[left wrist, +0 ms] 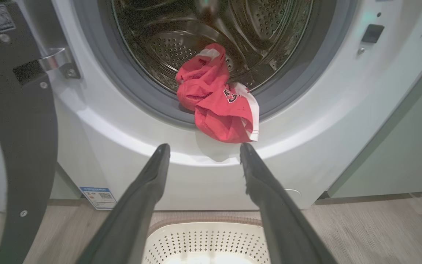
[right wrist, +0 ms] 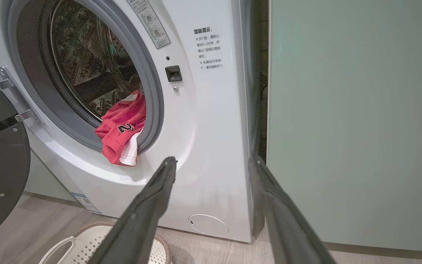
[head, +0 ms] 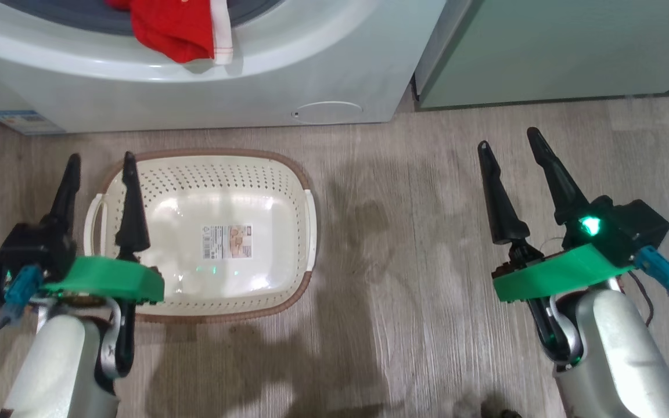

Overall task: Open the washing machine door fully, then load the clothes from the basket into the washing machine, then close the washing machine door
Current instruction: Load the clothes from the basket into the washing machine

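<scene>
Clothes [left wrist: 218, 106]: red garment with white trim, bunched at the bottom of the drum [left wrist: 181, 47] mouth. Its lower part drapes out over the grey gasket [left wrist: 141, 97] onto the white front of the washing machine [left wrist: 306, 121], and the washing machine door [left wrist: 20, 128] stands swung open at the left of the opening. Basket [head: 207, 180] sits on the wood floor [head: 404, 232] just before the machine, bare base and paper label [head: 227, 241] showing. Left jaws are spread wide over the basket's left rim; right jaws are spread wide over the floor, well right of the basket and before the pale green cabinet [right wrist: 354, 128]; both hold nothing.
</scene>
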